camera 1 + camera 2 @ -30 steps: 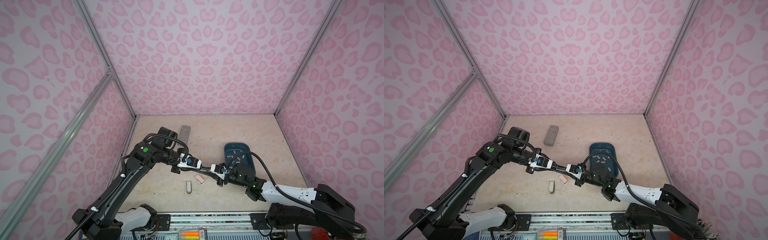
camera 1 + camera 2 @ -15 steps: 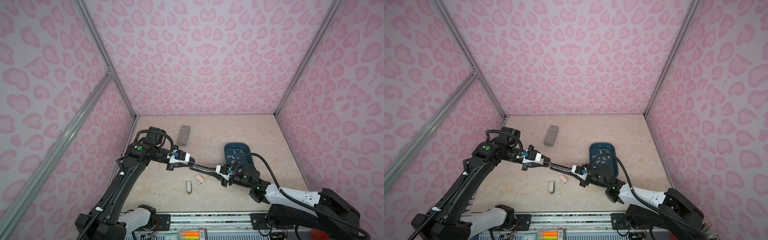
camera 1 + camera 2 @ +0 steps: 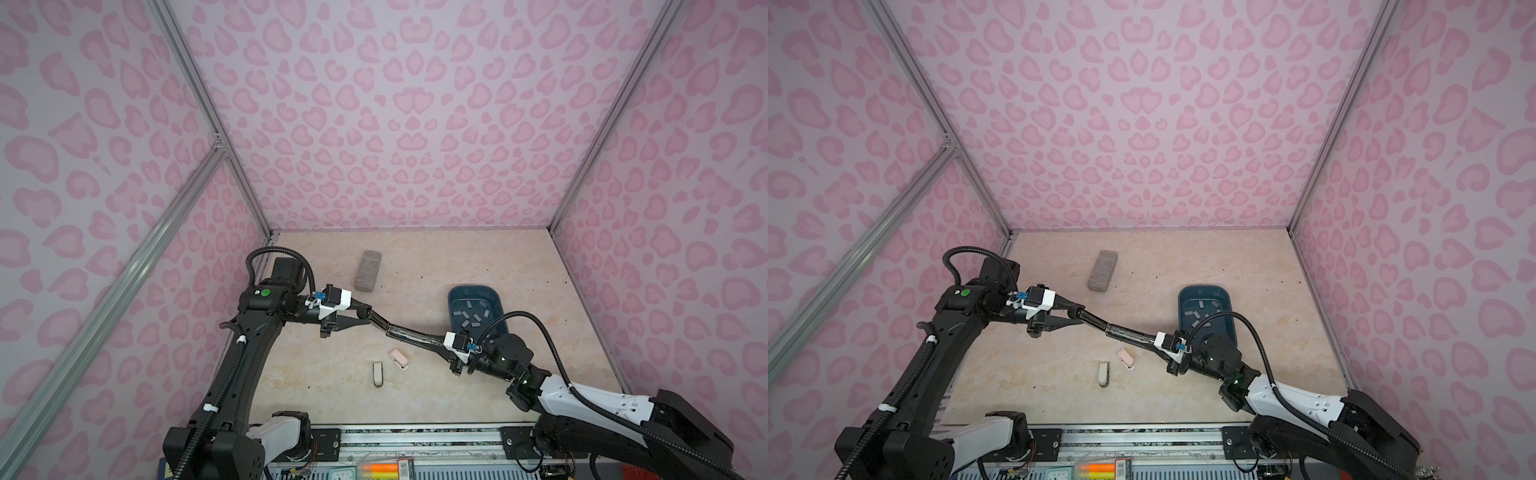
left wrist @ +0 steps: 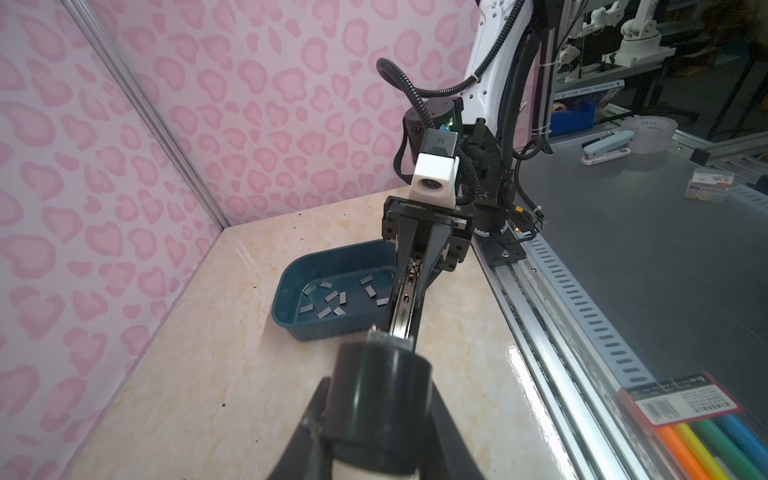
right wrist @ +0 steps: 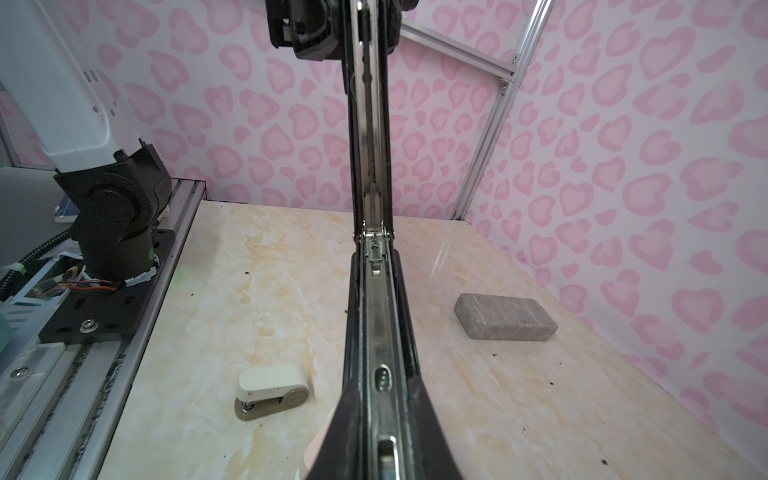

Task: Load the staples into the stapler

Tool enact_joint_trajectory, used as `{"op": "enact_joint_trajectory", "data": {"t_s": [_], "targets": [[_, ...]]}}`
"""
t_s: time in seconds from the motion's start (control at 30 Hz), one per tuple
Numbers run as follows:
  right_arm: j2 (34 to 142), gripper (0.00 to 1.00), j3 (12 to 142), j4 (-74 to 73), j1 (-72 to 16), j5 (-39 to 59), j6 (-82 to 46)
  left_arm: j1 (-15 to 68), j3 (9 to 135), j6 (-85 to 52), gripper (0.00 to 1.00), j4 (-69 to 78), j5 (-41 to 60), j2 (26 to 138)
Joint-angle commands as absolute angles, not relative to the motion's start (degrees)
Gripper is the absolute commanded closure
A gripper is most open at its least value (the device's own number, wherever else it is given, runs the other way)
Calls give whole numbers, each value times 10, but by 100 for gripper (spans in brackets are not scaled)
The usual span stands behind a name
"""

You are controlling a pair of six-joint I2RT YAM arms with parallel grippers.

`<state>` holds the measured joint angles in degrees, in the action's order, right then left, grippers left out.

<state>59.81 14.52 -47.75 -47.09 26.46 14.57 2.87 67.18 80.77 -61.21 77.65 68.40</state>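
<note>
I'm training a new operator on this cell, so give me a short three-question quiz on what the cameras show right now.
1. True or false: the staples lie in the blue tray.
2. The left gripper and right gripper each clamp: A) a staple strip; B) the black stapler; C) nothing.
3. Which loose object lies farthest back on the tabletop?
Key: 1 true; 2 B; 3 the grey speckled block.

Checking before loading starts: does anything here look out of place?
The black stapler is in mid-air, swung open flat between the left gripper and right gripper, metal channel exposed. The staples lie scattered in the blue tray.
</note>
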Motion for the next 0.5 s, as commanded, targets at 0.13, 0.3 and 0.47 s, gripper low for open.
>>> {"op": "enact_joint_trajectory", "data": {"t_s": [0.13, 0.3, 0.47], "targets": [[567, 100, 128, -498, -470, 278, 129, 4, 671, 806, 92, -548, 808, 695], [547, 100, 117, -507, -470, 273, 123, -6, 668, 792, 73, -536, 800, 696], [525, 100, 113, -501, -471, 278, 122, -7, 652, 702, 3, -461, 733, 687]]}}
